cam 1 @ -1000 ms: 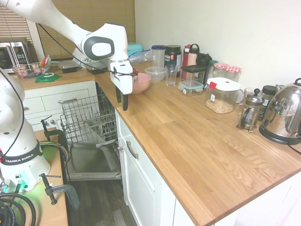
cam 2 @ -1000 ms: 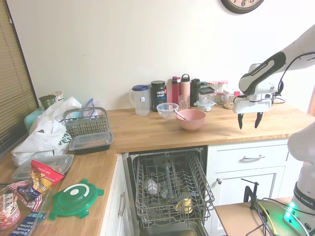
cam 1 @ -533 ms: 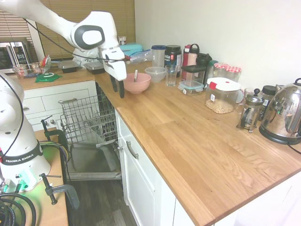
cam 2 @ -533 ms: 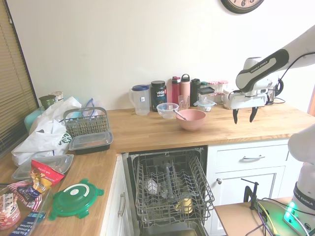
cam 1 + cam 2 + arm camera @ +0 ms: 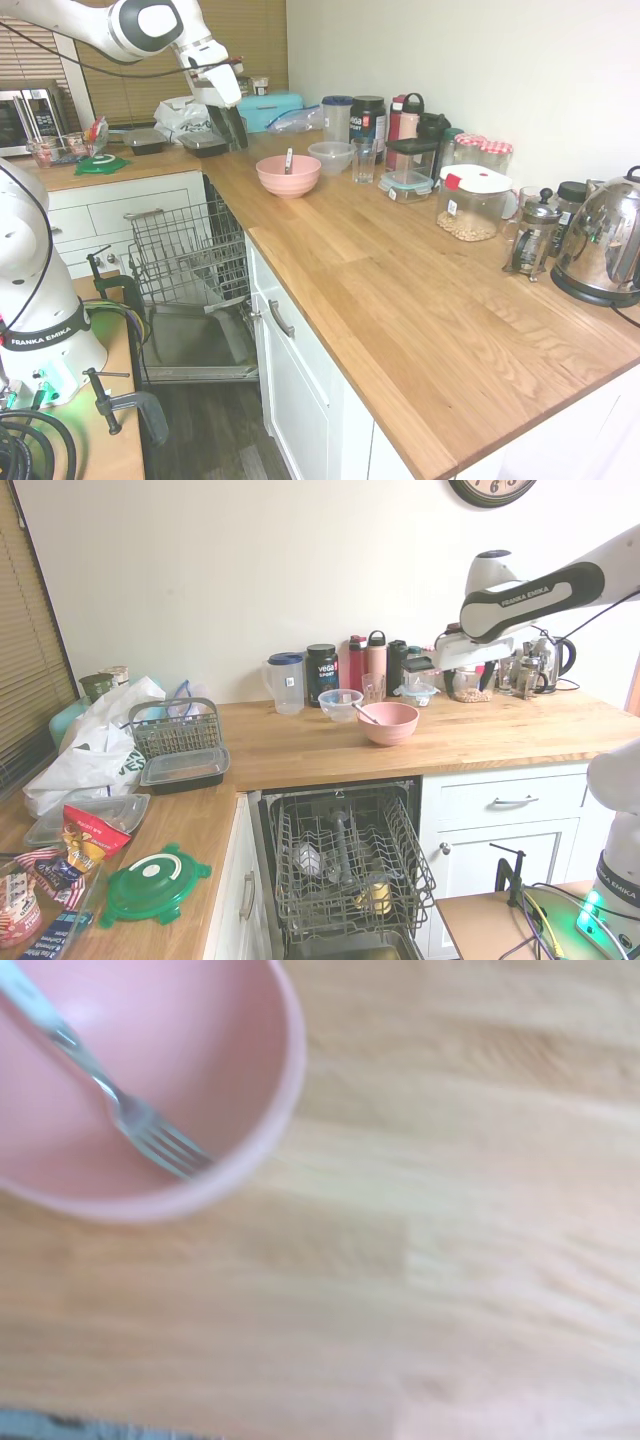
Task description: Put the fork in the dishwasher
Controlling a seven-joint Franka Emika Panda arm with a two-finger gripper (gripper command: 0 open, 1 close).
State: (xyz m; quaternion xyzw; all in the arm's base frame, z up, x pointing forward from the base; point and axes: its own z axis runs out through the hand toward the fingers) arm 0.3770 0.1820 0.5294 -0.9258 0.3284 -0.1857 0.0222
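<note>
I see the fork (image 5: 110, 1100) leaning in the pink bowl (image 5: 288, 175) near the desk (image 5: 420, 290) edge above the open dishwasher (image 5: 345, 865); my jaws are open.

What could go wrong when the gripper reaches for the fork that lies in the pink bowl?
1. The fork rests tines-down inside the pink bowl, its handle leaning on the rim; the fingers may strike the rim and push the bowl along the counter.
2. A clear bowl and a glass stand close behind it and could be knocked.
3. The fork is thin, so it might slip from the gripper over the open dishwasher.
</note>
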